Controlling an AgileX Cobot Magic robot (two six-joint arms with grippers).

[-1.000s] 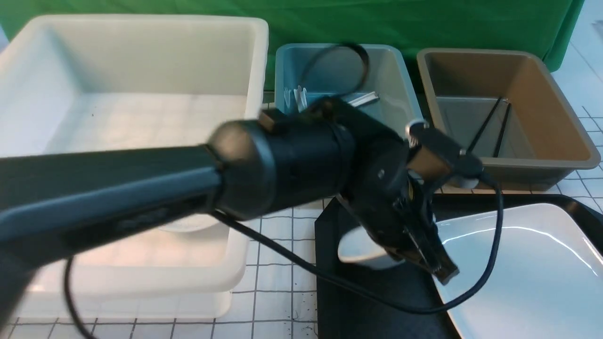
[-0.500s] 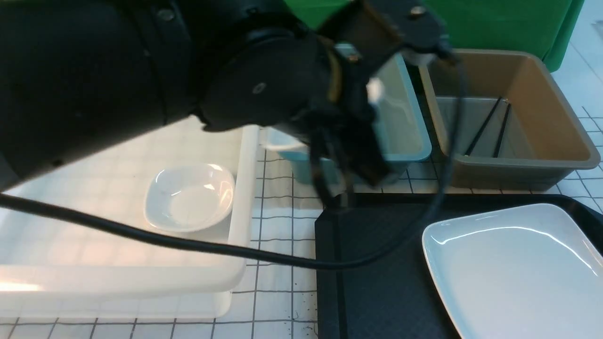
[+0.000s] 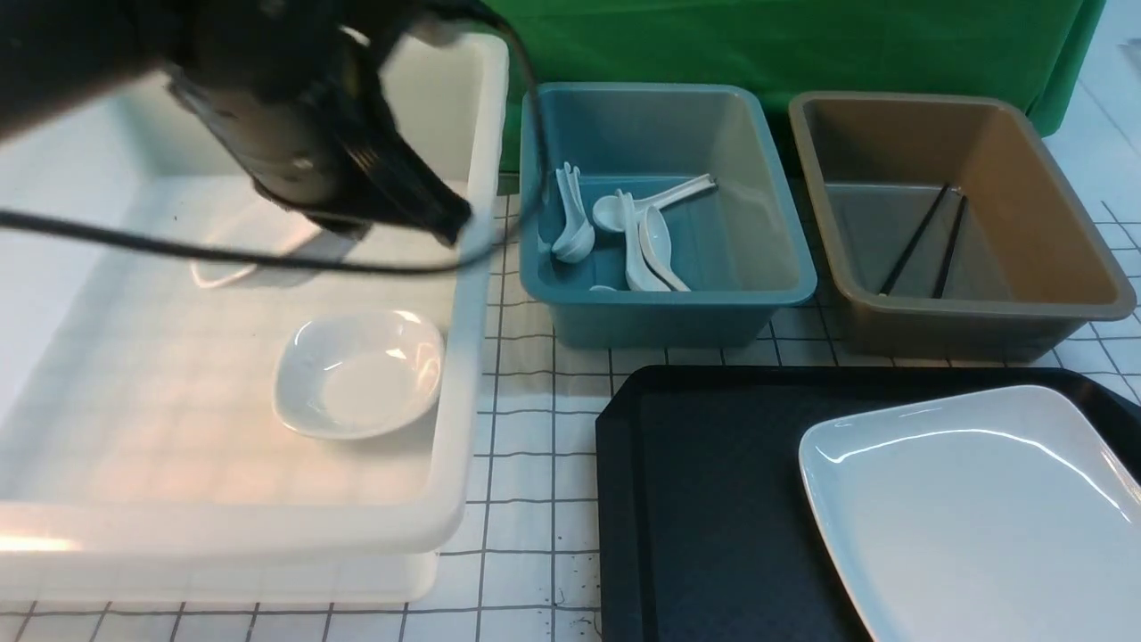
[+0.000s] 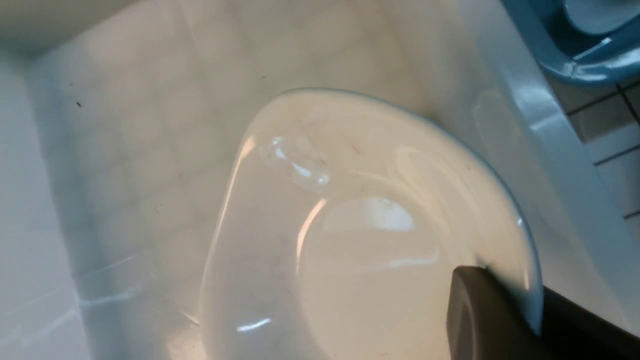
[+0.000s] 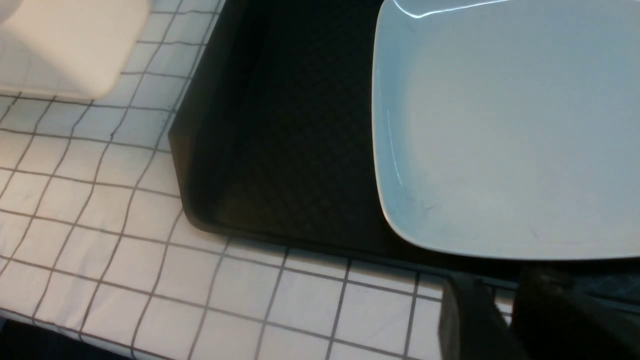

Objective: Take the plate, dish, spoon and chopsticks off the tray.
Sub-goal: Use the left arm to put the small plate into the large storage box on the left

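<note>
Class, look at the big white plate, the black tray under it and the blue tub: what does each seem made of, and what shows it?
Large white rounded-rectangular plate: probably glazed ceramic or melamine; glossy, with sharp light streaks. Black rectangular tray: likely plastic, matt, with a moulded diamond texture. Blue rectangular tub: likely plastic, smooth with a dull sheen.

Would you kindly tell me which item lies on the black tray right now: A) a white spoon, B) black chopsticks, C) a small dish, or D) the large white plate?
D, since only the large white plate lies on the black tray, on its right part.
</note>
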